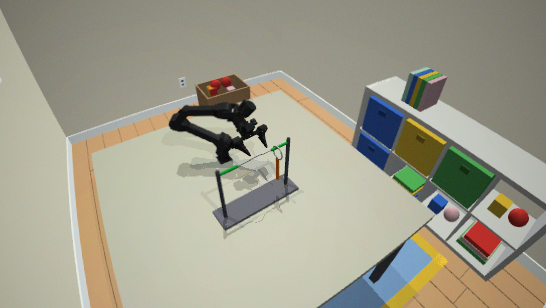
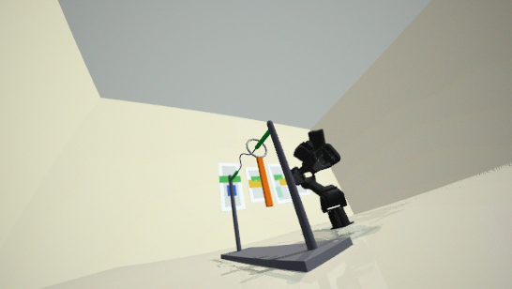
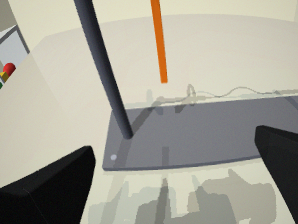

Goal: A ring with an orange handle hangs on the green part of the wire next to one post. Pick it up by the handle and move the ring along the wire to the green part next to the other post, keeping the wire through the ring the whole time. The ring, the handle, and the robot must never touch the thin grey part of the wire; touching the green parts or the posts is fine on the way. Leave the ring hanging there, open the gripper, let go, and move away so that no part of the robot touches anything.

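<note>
The ring (image 1: pixel 282 154) (image 2: pixel 266 149) hangs around the wire at the inner end of the green part (image 1: pixel 284 144) (image 2: pixel 263 139) beside the right post (image 1: pixel 287 162) (image 2: pixel 291 188) (image 3: pixel 105 75), as seen in the top view. Whether it touches the thin grey part (image 2: pixel 241 161) is too small to tell. The orange handle (image 1: pixel 277 169) (image 2: pixel 263 183) (image 3: pixel 160 45) hangs down, nearly upright. My gripper (image 1: pixel 258 150) (image 3: pixel 176 145) is wide open and empty, on the arm's side of the wire. The handle is ahead of the fingers and apart from them. In the exterior view a post partly hides the gripper.
The other post (image 1: pixel 221 195) (image 2: pixel 234 216) carries the other green part (image 1: pixel 229 170). Both posts stand on a dark base (image 1: pixel 250 203) (image 2: pixel 281 257) (image 3: pixel 200 132). A box of toys (image 1: pixel 222 97) is behind the arm, and a shelf (image 1: pixel 450 117) stands at the right.
</note>
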{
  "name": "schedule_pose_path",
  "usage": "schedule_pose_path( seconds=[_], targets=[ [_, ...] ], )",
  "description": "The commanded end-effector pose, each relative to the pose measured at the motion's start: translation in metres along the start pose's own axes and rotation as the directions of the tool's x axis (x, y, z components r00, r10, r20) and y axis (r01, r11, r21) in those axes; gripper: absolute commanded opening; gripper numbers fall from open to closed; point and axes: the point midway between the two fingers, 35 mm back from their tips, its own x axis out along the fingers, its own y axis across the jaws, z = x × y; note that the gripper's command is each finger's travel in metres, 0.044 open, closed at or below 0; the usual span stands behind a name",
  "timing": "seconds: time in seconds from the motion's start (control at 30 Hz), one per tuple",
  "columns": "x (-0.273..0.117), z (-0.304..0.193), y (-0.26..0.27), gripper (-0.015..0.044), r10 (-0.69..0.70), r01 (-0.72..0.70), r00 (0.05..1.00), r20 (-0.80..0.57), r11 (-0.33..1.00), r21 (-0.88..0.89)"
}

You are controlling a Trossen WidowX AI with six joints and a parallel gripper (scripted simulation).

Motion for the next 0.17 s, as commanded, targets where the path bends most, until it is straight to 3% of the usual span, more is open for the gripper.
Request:
schedule_pose_path(
  seconds=[0.0,0.13],
  targets=[
    [-0.0003,0.0005,-0.0009,0.044,-0.005,0.005,1.0,0.003,1.0,0.006],
    [-0.0003,0.0005,-0.0009,0.044,-0.005,0.005,1.0,0.003,1.0,0.006]
  ],
)
